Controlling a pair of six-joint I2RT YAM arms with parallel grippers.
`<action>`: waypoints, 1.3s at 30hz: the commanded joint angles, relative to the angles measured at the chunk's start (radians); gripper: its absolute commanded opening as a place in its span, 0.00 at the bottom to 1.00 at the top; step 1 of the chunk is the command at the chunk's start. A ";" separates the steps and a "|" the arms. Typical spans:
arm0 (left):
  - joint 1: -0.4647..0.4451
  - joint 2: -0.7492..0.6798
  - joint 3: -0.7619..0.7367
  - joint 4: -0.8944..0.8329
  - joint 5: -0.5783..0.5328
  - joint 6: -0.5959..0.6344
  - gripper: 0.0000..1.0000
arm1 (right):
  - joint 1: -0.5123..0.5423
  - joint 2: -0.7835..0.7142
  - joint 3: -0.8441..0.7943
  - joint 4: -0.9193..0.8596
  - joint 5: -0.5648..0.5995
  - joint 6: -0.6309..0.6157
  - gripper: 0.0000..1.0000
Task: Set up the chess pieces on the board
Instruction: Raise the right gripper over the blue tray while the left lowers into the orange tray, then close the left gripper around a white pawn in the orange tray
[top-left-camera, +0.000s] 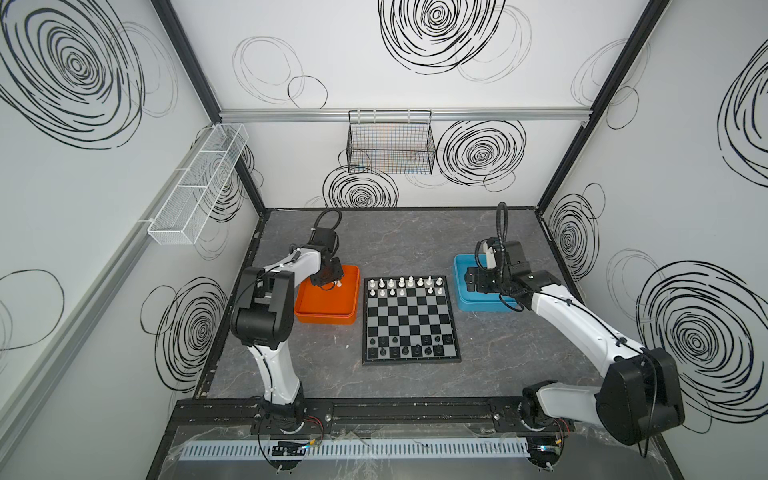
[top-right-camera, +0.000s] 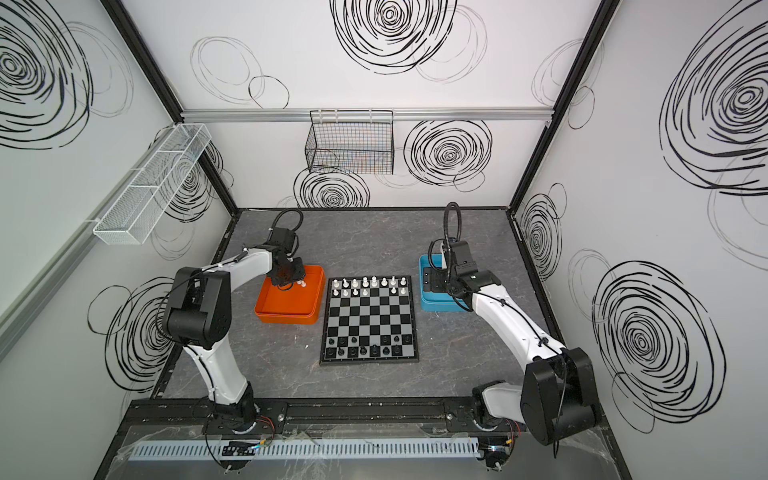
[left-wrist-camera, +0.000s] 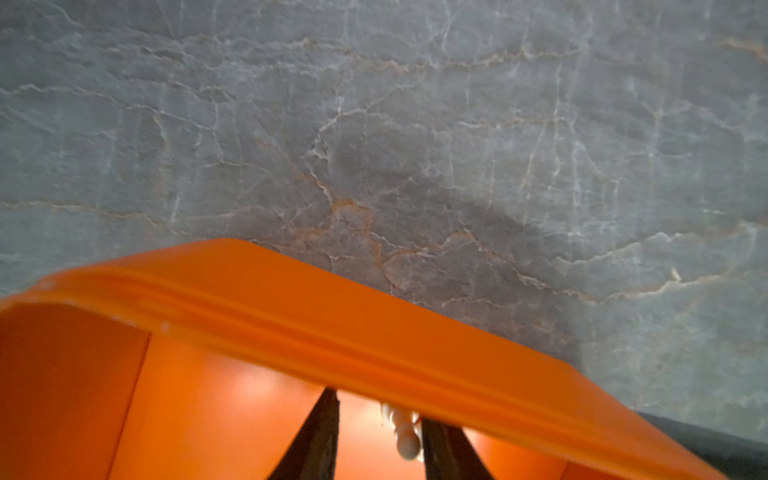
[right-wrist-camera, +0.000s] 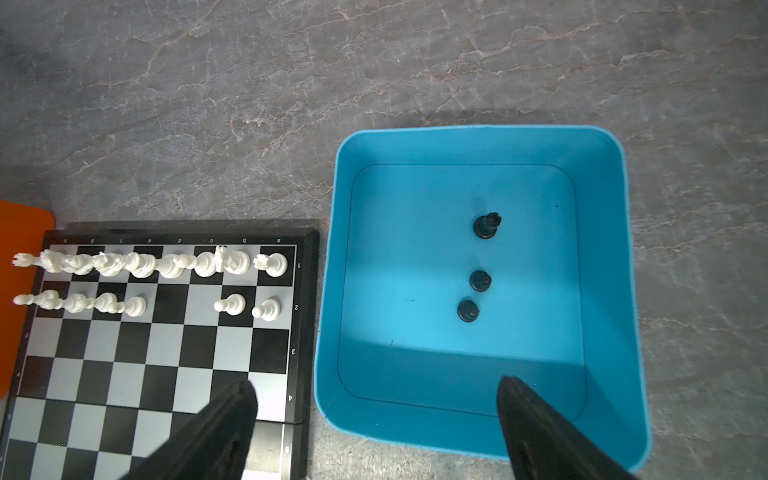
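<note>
Grey marbled worktop (top-left-camera: 415, 249) carries the board (top-left-camera: 409, 320), white ranks far, black ranks near, both with gaps. My left gripper (left-wrist-camera: 376, 409) sits down in the orange tray (top-left-camera: 328, 309), jaws straddling a white piece (left-wrist-camera: 405, 440) and touching it on one side only, so nothing is gripped. An off-centre pinch could tip it or flick it away. My right gripper (right-wrist-camera: 374, 382) hangs spread wide over the blue tray (right-wrist-camera: 457, 145), which holds three black pieces (right-wrist-camera: 480, 280).

- Board (top-left-camera: 409, 320): centre of the worktop (top-left-camera: 415, 245).
- Far pieces (top-left-camera: 401, 283) and near pieces (top-left-camera: 405, 352): on the board's end rows.
- Left tray (top-left-camera: 328, 309): beside the board's left; two pieces (top-left-camera: 339, 284) inside.
- Right tray (right-wrist-camera: 415, 249): beside its right; three pieces (right-wrist-camera: 480, 280) inside.
</note>
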 joint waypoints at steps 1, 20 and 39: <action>-0.008 0.021 0.023 -0.011 -0.020 -0.005 0.33 | -0.005 0.012 -0.007 0.018 0.002 -0.013 0.95; -0.034 0.026 0.013 -0.011 -0.028 0.003 0.17 | -0.008 0.054 0.032 -0.027 -0.007 -0.012 0.95; -0.039 -0.101 -0.015 -0.112 -0.059 0.087 0.09 | -0.011 0.053 0.073 -0.061 -0.015 -0.012 0.95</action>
